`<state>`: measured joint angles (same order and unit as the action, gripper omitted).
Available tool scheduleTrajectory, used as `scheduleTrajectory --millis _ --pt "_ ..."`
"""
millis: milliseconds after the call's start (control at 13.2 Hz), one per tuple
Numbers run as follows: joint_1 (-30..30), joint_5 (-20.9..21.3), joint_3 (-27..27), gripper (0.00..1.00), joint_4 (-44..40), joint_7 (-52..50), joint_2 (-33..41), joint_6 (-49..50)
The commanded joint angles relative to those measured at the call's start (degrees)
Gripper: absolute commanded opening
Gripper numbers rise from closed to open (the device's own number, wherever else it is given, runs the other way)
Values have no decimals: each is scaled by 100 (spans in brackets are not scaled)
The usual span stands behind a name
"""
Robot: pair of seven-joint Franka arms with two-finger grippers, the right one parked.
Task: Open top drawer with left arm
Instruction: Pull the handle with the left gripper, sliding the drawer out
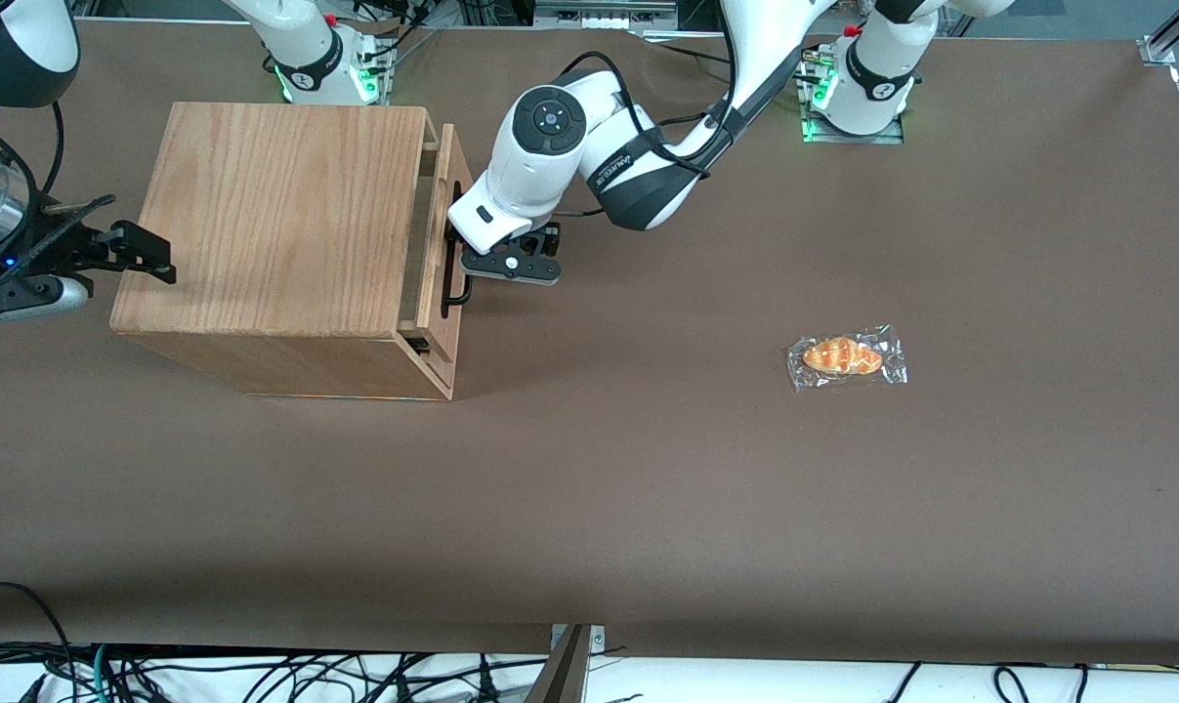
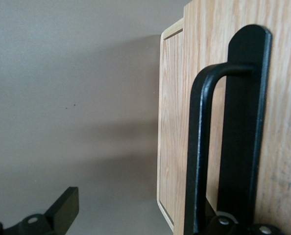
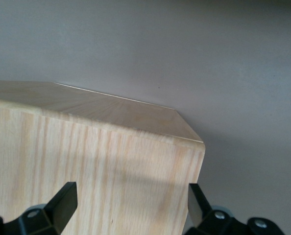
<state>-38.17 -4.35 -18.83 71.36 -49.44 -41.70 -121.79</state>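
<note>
Front view: an oak-grain cabinet stands on the brown table, toward the parked arm's end. Its top drawer is pulled out a little, so a narrow strip of its pale tray shows between the front panel and the cabinet box. A long black bar handle runs along that panel. The left arm reaches down from its base to the front of the drawer, and its gripper sits right at the handle, with the black fingers about the bar's middle stretch. From here the fingers look open about the bar, but the contact itself is hidden by the gripper body. A wrapped bread roll lies well apart on the table, toward the working arm's end and nearer the front camera than the drawer.

Left wrist view: the handle fills the close foreground against the drawer's panel. One fingertip stands clear on the open side of the bar, not touching it; the other finger's base shows at the handle's mounting strip. The jaws stand apart, straddling the bar and not clamped on it.

Right wrist view: only a corner of the cabinet and the table show.
</note>
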Motion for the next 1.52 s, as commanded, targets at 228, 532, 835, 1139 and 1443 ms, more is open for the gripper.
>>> scheduleTrajectory --millis 228,532,835,1139,1443 --pt "204 119 -15 100 -114 285 38 454" --pt "257 127 -15 100 -114 303 56 507" --pt "362 127 -24 100 -114 417 65 586" --pt "450 118 -33 100 -122 488 91 700" --pt "521 83 -41 100 -122 645 100 796"
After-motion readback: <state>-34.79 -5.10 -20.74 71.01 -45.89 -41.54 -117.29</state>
